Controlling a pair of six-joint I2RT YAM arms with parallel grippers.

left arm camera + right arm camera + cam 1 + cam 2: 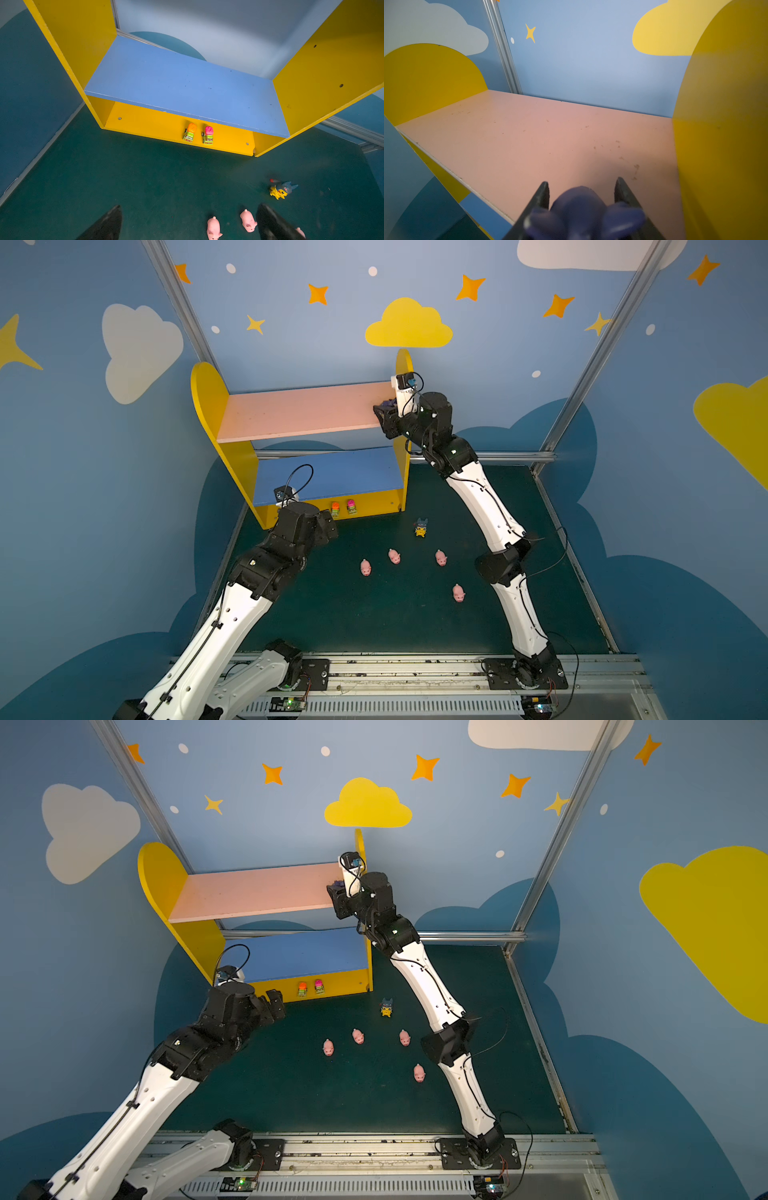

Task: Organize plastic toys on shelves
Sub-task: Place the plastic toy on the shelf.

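**A:** The right gripper (pixel 581 184) is at the shelf (pixel 208 393), jaws partly closed on the purple-headed figure (pixel 581 209). It hangs just over the near right end of the pink board (pixel 550 135).

**B:** So this is the placing step. Next, I'd say, it needs a small drop until the toy meets the board, then a gentle release so it doesn't tip.

**A:** And the left gripper (pixel 190 206)?

**B:** Spread wide with nothing in it, high over the mat (pixel 145 187) in front of the shelf.

**A:** Its wrist camera shows what the right one can't. Two cars (pixel 189 135) sit side by side on the yellow base (pixel 145 126), and the blue board (pixel 187 87) above them is bare.

**B:** Both top views add the rest. Four pigs (pixel 394 556) and another yellow figure (pixel 421 527) lie loose on the mat in front of the shelf. The held toy's body is hidden everywhere, and only its dark head shows.
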